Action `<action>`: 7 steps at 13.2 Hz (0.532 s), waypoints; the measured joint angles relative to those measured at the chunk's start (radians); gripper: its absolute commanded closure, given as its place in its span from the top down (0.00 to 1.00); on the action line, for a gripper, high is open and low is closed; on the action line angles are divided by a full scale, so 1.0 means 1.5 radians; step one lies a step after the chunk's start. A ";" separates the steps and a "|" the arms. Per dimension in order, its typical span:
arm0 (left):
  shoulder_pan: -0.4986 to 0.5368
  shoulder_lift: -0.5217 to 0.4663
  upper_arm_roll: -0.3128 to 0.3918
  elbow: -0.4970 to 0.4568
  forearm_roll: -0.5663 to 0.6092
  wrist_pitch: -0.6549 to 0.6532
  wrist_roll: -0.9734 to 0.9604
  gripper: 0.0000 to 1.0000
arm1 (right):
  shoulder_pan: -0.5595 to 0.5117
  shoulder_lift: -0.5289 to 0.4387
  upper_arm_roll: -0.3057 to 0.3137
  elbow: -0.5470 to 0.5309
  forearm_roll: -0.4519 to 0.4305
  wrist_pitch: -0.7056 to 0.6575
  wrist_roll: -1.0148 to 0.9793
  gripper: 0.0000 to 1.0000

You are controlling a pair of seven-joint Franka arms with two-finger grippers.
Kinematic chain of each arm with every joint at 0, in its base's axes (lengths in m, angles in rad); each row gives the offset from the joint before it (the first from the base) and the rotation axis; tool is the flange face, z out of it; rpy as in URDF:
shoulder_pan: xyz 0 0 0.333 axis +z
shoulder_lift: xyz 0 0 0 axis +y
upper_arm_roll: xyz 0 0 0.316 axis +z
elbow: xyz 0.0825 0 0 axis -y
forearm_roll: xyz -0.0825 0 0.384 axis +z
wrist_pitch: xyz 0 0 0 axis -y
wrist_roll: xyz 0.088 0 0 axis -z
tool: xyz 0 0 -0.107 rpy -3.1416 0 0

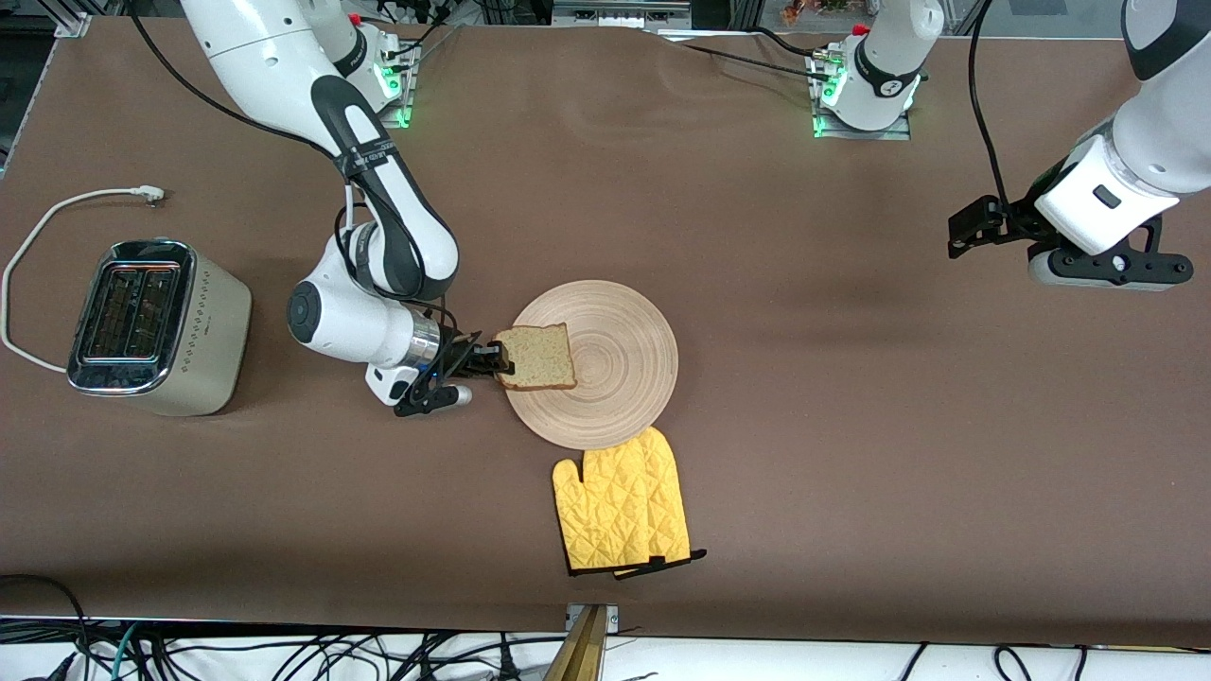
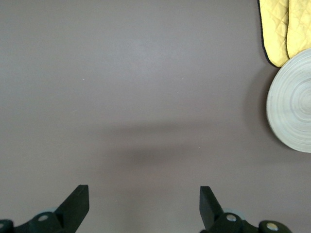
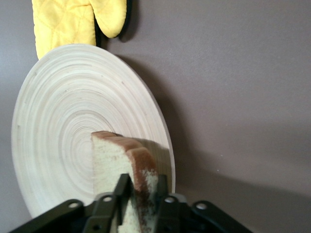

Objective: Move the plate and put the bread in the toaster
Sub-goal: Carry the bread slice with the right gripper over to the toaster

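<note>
The bread [image 1: 536,356] is over the rim of the pale wooden plate [image 1: 615,378], at the plate's side toward the right arm's end of the table. My right gripper [image 1: 496,360] is opening around the bread's edge; the right wrist view shows the bread [image 3: 121,165] between the fingers, over the plate [image 3: 63,116]. The toaster [image 1: 156,326] stands at the right arm's end of the table, slots up. My left gripper [image 1: 979,230] is open and empty, high over bare table at the left arm's end; its fingertips [image 2: 80,199] are wide apart.
Two yellow oven mitts [image 1: 620,506] lie stacked just nearer to the front camera than the plate, touching its rim. The toaster's white cord [image 1: 57,213] loops on the table beside it. Brown table cloth [image 1: 851,426] lies between the plate and the left arm.
</note>
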 measured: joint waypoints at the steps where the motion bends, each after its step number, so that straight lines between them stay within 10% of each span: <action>1: 0.000 0.000 0.001 0.000 0.000 0.000 0.000 1.00 | 0.000 0.000 -0.001 -0.001 0.000 0.000 -0.004 0.46; 4: 0.000 0.000 0.002 0.000 0.000 -0.001 0.001 1.00 | 0.000 0.000 -0.001 -0.006 0.000 0.000 -0.018 0.03; 7: 0.000 0.000 0.002 0.000 0.000 -0.001 0.001 1.00 | 0.000 0.001 -0.001 -0.007 0.000 0.000 -0.018 0.00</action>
